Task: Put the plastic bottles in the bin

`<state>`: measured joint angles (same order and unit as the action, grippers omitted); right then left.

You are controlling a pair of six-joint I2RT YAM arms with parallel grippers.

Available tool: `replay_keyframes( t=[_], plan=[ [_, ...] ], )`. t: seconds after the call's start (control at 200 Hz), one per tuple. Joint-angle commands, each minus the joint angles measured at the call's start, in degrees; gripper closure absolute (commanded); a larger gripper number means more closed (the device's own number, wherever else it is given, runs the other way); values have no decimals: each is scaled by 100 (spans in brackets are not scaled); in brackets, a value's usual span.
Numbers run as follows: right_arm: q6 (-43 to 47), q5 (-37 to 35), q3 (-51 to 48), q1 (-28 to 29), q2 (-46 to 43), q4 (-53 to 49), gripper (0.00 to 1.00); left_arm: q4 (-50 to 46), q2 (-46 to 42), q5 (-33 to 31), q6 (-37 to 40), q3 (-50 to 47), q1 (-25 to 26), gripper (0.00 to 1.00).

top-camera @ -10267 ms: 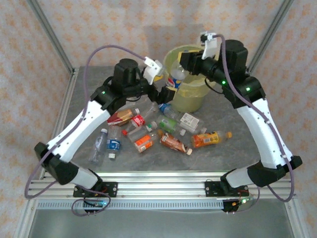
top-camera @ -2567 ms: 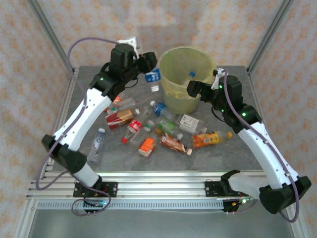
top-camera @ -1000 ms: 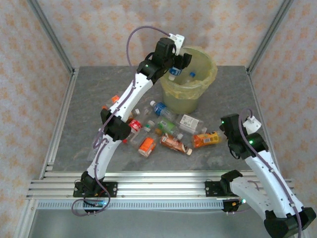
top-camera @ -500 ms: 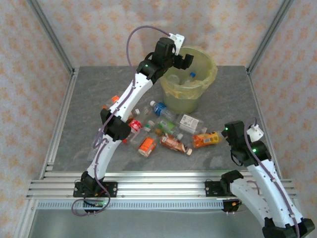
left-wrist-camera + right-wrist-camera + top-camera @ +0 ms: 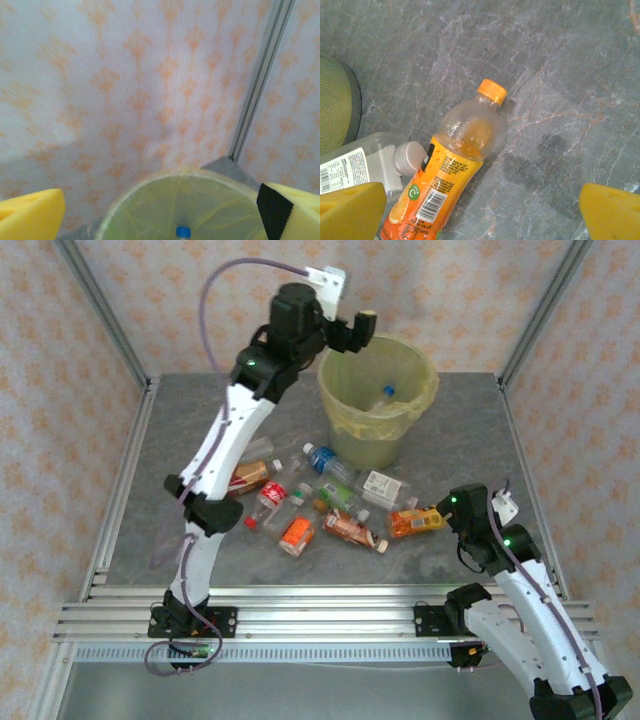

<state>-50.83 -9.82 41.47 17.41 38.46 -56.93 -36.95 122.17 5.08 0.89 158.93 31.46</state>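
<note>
Overhead, the bin (image 5: 345, 418), pale yellow-green and bag-lined, stands far centre, with plastic bottles (image 5: 297, 532) strewn on its near side. The left gripper (image 5: 356, 330) hangs open and empty by its far-left rim; that wrist view adds a blue cap (image 5: 183, 231) inside. The right gripper (image 5: 480, 210), spread wide, hovers over an orange-capped bottle (image 5: 452, 175) lying flat.
</note>
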Motion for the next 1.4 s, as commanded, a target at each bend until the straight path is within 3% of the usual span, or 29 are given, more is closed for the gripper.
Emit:
replay_keyframes(
  t=[0.0, 0.125, 0.455, 0.641, 0.776, 0.921, 1.076, 1.396],
  plan=[
    [-49, 209, -185, -11, -14, 289, 1, -564, -722, -444, -93, -209, -13, 0],
    [-76, 296, -254, -9, 9, 441, 1, -697, -1677, -952, -212, -1364, -17, 0],
    [-18, 350, -289, -2, 286, 586, 1, 231, -4857, -2745, -705, -5978, -102, 0],
    [121, 208, -271, -9, 339, 585, 1, -733, -5979, -3306, -1133, -7522, -539, 0],
    [219, 89, -245, -2, 355, 598, 1, -1933, -6043, -3231, -1389, -7991, -1253, 0],
    [368, 18, -150, -7, 458, 610, 1, -2587, -5709, -3014, -1276, -8274, -1636, 0],
    [498, -84, -89, -5, 523, 565, 1, -2520, -5130, -2511, -975, -8574, -1773, 0],
    [635, -431, 43, -7, 454, 305, 1, -2322, -4077, -2404, -528, -8975, -1949, 0]
  ],
)
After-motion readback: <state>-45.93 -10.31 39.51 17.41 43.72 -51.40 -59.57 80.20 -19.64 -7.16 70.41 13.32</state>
